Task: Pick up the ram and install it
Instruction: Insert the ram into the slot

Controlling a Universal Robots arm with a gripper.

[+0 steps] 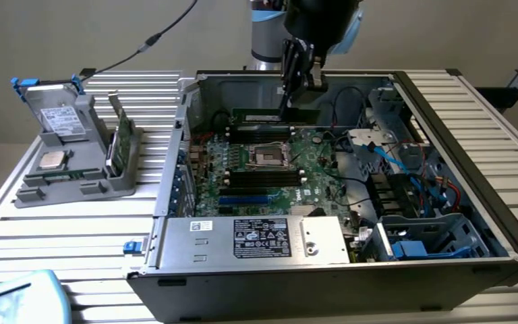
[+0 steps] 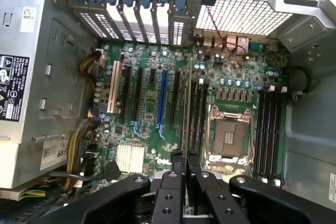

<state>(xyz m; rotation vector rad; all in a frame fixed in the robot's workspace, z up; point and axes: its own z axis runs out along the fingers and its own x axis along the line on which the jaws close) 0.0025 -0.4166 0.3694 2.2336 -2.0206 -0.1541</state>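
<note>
Clamped tight between the fingers of the gripper [image 2: 184,157]: the ram [image 2: 187,98], edge-on, hanging just over the memory slots [image 2: 199,114] beside the CPU socket [image 2: 228,137]. Install step, by judgement; calls for squaring stick to one slot. Close to the case wall [image 1: 241,88]; open room above.

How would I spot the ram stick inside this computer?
Look inside the open black computer case, at the green motherboard. Behind its square silver processor socket in the exterior view, the black gripper pinches a long, thin green ram stick with a whitish label. Unlike the black slots nearby, it is green and stands on edge.
</note>
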